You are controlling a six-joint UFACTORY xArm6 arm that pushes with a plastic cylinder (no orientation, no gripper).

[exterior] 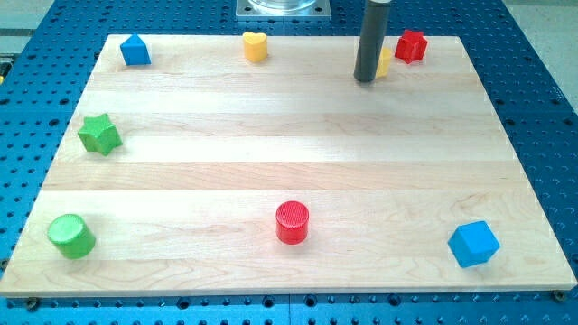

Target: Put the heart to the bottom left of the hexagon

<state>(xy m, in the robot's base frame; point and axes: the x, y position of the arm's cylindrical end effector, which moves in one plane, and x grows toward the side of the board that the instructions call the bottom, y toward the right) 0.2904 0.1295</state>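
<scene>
The yellow heart (pixel 256 46) lies near the board's top edge, left of centre. My tip (pixel 365 79) rests on the board at the top right, well to the right of the heart. A second yellow block (pixel 386 62) sits just behind the rod on its right side. It is mostly hidden, so I cannot make out its shape. A red angular block (pixel 411 45) lies just right of and above that yellow block.
A blue house-shaped block (pixel 135 51) is at the top left. A green star (pixel 99 134) lies at the left edge and a green cylinder (pixel 71 236) at the bottom left. A red cylinder (pixel 292 222) is at bottom centre and a blue cube (pixel 473 244) at bottom right.
</scene>
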